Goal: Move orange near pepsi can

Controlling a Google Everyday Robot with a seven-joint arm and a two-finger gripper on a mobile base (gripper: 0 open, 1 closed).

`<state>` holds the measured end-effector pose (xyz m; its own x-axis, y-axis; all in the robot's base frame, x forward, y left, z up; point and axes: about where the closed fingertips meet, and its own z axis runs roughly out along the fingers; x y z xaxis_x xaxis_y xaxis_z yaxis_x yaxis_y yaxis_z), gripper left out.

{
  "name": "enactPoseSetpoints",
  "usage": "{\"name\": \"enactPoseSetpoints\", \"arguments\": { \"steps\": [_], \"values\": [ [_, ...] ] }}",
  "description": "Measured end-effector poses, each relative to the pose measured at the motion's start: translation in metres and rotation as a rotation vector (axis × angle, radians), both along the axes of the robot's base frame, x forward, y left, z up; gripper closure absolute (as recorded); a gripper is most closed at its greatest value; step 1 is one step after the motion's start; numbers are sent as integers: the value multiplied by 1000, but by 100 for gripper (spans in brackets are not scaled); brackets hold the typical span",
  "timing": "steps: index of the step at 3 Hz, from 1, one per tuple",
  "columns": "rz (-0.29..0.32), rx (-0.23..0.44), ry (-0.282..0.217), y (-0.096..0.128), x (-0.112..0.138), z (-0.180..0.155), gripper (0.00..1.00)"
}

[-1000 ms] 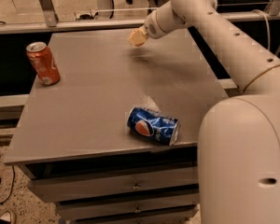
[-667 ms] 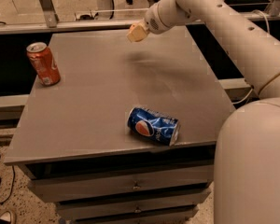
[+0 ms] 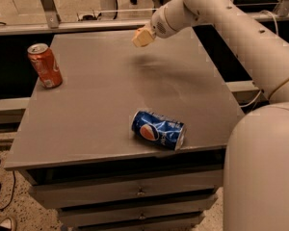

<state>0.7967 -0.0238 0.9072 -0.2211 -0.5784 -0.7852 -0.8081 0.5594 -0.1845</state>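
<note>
The pepsi can [image 3: 158,129] is blue with the globe logo and lies on its side near the front edge of the grey table [image 3: 91,105]. My gripper [image 3: 142,36] hangs above the far middle of the table, well behind the pepsi can, with its cream tip pointing left. Its shadow falls on the tabletop just below it. An orange patch shows at the gripper tip; I cannot tell whether the gripper holds anything.
An orange-red soda can [image 3: 45,65] stands upright near the table's left edge. My white arm and base [image 3: 260,143] fill the right side. Drawers sit under the tabletop. A metal rail runs behind the table.
The gripper stays over almost the same spot at the far middle of the table. The arm's lower bulk has shifted to the right. Both cans have not moved.
</note>
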Motion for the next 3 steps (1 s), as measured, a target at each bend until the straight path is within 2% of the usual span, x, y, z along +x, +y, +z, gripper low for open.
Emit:
{"name": "enactPoseSetpoints", "arguments": {
  "steps": [2, 3],
  "values": [
    [124, -24, 16, -16, -70, 10, 100],
    [183, -29, 33, -35, -106, 15, 100]
  ]
}}
